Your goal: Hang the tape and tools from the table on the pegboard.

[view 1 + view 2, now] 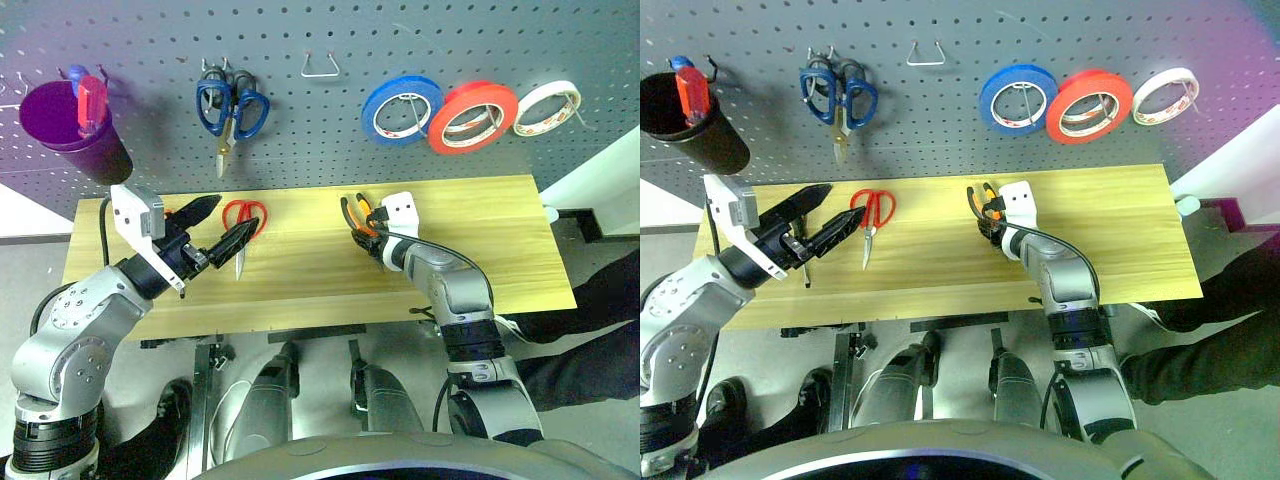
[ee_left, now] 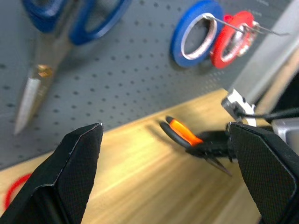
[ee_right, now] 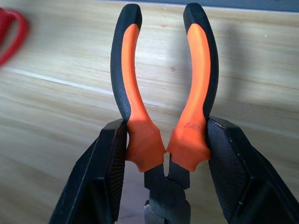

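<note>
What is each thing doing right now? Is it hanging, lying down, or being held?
pliers: held in the right gripper.
left gripper: open, empty.
red-handled scissors: lying on the table.
red-orange tape: hanging on the pegboard.
blue roll: hanging.
blue-handled scissors: hanging.

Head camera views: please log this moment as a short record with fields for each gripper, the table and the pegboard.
left gripper: jaws open, holding nothing, above the red-handled scissors
right gripper: jaws shut on the small orange-and-black-handled pliers
light wooden plank table: scissors lying flat
dark grey pegboard: blue-handled scissors, blue tape roll, red-orange tape ring, cream-white roll
</note>
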Controlling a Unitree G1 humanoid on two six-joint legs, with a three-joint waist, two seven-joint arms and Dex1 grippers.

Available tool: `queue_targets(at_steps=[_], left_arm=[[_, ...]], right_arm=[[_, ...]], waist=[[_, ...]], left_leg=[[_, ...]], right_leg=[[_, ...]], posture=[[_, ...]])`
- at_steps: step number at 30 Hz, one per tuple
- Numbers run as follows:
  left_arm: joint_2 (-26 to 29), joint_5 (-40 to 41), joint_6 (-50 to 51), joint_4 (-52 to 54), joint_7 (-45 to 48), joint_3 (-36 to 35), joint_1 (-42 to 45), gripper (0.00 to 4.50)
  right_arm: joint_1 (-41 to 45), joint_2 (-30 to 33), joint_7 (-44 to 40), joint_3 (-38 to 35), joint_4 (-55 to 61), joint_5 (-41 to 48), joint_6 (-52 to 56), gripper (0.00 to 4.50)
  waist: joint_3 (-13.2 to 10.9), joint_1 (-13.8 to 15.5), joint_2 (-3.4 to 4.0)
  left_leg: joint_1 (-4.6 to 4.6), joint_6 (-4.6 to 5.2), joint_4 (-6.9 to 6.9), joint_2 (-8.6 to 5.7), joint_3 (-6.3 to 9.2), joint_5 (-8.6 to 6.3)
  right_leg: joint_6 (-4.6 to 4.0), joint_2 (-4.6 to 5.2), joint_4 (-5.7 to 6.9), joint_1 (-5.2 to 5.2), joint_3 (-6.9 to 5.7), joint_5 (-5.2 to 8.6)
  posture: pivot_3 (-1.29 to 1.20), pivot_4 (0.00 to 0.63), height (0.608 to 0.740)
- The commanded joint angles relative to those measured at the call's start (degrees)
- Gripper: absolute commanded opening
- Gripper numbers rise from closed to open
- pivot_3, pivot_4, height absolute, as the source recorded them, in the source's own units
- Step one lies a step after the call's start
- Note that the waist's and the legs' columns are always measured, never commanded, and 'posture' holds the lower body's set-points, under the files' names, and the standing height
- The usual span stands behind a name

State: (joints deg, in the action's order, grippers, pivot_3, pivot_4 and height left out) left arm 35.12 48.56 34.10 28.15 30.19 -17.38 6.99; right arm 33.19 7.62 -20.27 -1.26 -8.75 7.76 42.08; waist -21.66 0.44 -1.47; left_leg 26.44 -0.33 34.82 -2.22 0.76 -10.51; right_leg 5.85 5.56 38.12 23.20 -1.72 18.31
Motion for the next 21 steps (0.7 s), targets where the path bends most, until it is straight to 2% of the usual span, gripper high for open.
queue_targets(at_steps=[1, 15, 21], left_arm=[[2.0, 1.7, 0.7, 1.6, 1.7, -2.9, -1.7, 4.5], [3.4, 5.3, 3.2, 3.2, 2.5, -5.1, -4.2, 4.5], [4.9, 5.5, 3.1, 3.7, 3.2, -6.5, -6.6, 4.5]], right_arm=[[-0.7, -0.4, -2.4, -0.9, 4.7, 3.7, -1.3, 2.17], [-2.6, 2.0, -7.1, -3.9, 11.8, 12.0, -2.2, 2.17], [-0.8, 2.4, -7.5, -6.4, 13.5, 16.6, -2.1, 2.17]], waist=[[0.0, -0.2, 0.01], [0.1, 0.0, -0.02], [0.2, -0.2, -0.02]], left_leg=[[0.0, 0.01, 0.11, 0.01, 0.0, 0.0], [0.0, 0.03, 0.3, 0.05, 0.01, 0.0], [-0.01, 0.03, 0.31, 0.06, 0.0, 0.01]], right_leg=[[0.0, 0.0, 0.06, -0.02, 0.0, 0.0], [-0.1, 0.01, 0.2, -0.03, -0.01, -0.06], [-0.1, 0.01, 0.24, -0.02, -0.01, -0.06]], posture=[[0.05, 0.321, 0.74], [0.03, 0.289, 0.74], [0.03, 0.281, 0.74]])
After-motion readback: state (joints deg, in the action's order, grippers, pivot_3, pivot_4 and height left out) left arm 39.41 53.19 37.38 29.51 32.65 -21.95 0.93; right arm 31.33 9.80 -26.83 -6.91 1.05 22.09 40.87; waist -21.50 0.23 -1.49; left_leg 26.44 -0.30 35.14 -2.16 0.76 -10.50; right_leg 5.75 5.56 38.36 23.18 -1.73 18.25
